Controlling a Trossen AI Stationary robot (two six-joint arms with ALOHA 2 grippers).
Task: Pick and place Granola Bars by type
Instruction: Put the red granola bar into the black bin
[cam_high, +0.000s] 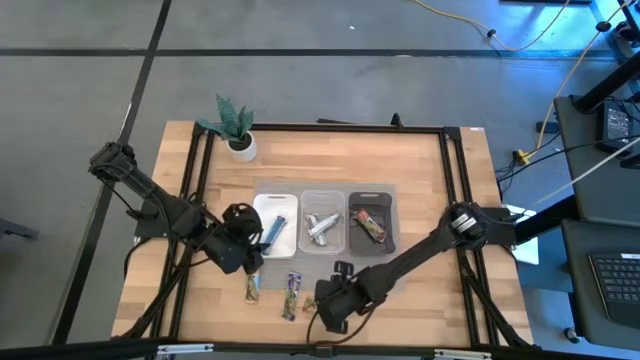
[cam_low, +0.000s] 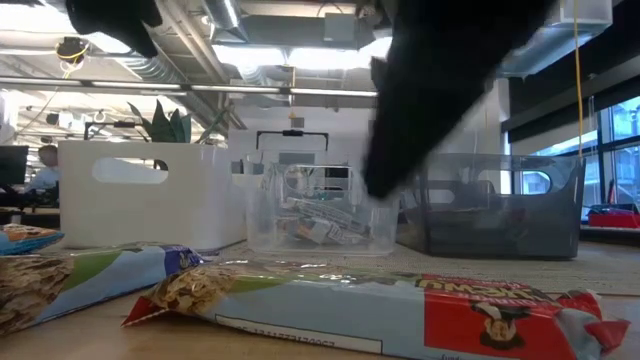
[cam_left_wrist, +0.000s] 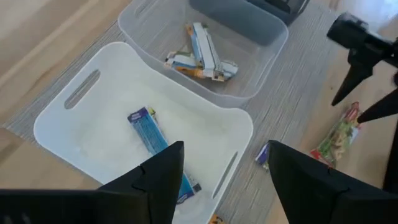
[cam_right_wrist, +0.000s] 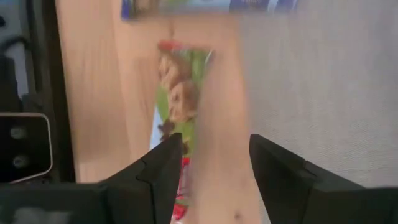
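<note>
My left gripper (cam_high: 250, 240) (cam_left_wrist: 224, 168) hovers open over the near end of the white tray (cam_high: 262, 208). A blue bar (cam_left_wrist: 149, 132) lies flat on that tray's floor. Silver-white bars (cam_left_wrist: 200, 55) lie in the clear tray (cam_high: 320, 200), and a brown bar (cam_high: 371, 226) lies in the dark tray. My right gripper (cam_high: 322, 300) (cam_right_wrist: 211, 162) is open near the table's near edge, with a green-red bar (cam_right_wrist: 177, 93) (cam_low: 400, 305) on the wood below and just beyond its fingers. Another bar (cam_high: 252, 288) and a blue-ended one (cam_right_wrist: 205, 5) lie close by.
A potted plant (cam_high: 236, 128) stands at the far left corner. The three trays sit side by side on a grey mat (cam_left_wrist: 292, 106). The blue end of a bar (cam_left_wrist: 262, 154) lies on the mat beside the white tray. Black frame rails (cam_high: 200, 180) run along the table's sides.
</note>
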